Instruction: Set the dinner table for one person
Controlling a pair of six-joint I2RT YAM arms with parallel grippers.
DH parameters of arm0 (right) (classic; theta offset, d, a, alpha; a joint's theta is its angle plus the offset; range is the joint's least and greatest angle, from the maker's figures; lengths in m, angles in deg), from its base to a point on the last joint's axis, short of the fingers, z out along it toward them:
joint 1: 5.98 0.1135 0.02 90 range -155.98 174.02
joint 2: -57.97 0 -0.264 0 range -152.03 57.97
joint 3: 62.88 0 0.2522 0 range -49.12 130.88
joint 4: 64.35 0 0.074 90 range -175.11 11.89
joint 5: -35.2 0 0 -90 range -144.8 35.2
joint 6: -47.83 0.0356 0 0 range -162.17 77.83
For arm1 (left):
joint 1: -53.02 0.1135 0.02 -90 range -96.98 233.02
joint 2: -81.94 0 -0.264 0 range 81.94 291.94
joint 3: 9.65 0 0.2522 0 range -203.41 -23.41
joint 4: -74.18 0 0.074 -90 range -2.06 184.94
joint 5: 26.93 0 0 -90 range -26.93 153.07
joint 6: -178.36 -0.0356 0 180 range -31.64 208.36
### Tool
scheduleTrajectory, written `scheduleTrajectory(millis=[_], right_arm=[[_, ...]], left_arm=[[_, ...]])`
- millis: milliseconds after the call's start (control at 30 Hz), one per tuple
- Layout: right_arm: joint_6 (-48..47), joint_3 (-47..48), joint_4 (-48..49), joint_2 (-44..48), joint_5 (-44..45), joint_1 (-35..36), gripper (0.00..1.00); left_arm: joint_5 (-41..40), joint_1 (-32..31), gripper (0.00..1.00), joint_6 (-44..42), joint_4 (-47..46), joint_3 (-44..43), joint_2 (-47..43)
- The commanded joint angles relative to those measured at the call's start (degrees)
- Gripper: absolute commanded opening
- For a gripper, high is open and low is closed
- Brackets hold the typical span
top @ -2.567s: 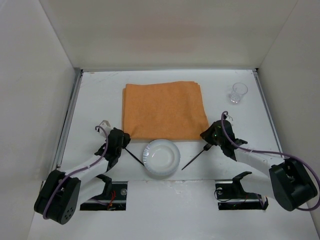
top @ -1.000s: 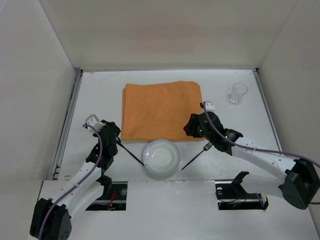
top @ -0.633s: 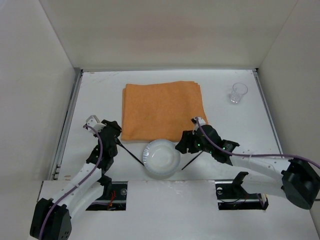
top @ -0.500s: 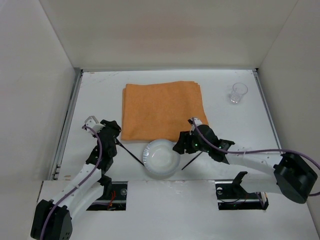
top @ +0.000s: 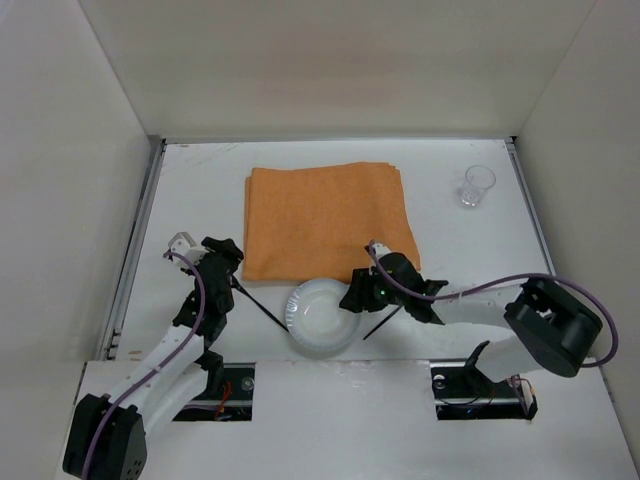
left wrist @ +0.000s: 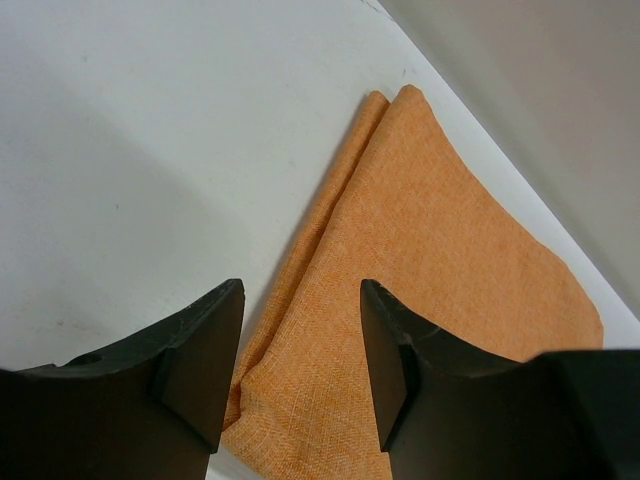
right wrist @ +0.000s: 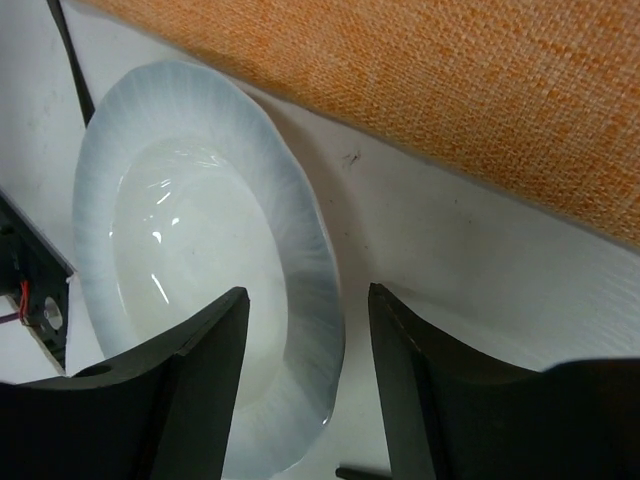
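Note:
A white plate (top: 321,315) lies on the white dinner table (top: 200,190) just in front of an orange placemat (top: 328,219). My right gripper (top: 353,297) is open with its jaws straddling the plate's right rim (right wrist: 300,250). My left gripper (top: 224,256) is open and empty by the placemat's front left corner (left wrist: 330,400). A black utensil (top: 258,305) lies left of the plate and another (top: 383,322) to its right. A clear cup (top: 477,186) stands at the far right.
Metal rails run along the table's left side (top: 135,240) and right side (top: 535,225). White walls close in the back and sides. The arm bases sit at the near edge.
My right gripper has moved left and toward the near edge from beside the placemat's right corner onto the plate's right rim. My left gripper backed away from the left utensil up and to the left, then held still.

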Motion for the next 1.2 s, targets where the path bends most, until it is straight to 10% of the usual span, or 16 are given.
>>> scheduleTrajectory(millis=[0,333,700,1167], right_arm=[[1.5,-1.1,7.2,-2.1,-1.7,-0.5,0.55],[5.5,-3.5,12.3,-1.7,-6.6,-2.9,0.12],[8.1,4.3,7.6,9.1,-12.6,-7.2,0.09],[14.7,27.8,15.8,-16.7,-12.8,-22.3,0.1]], left_arm=[[-1.0,-0.2,0.48,0.4,-3.0,1.1,-0.7],[-1.1,0.4,0.49,0.9,-3.0,1.0,-0.2],[-2.2,0.0,0.52,1.2,-3.7,1.6,-0.5],[-1.4,-0.6,0.55,1.2,-4.2,2.1,0.8]])
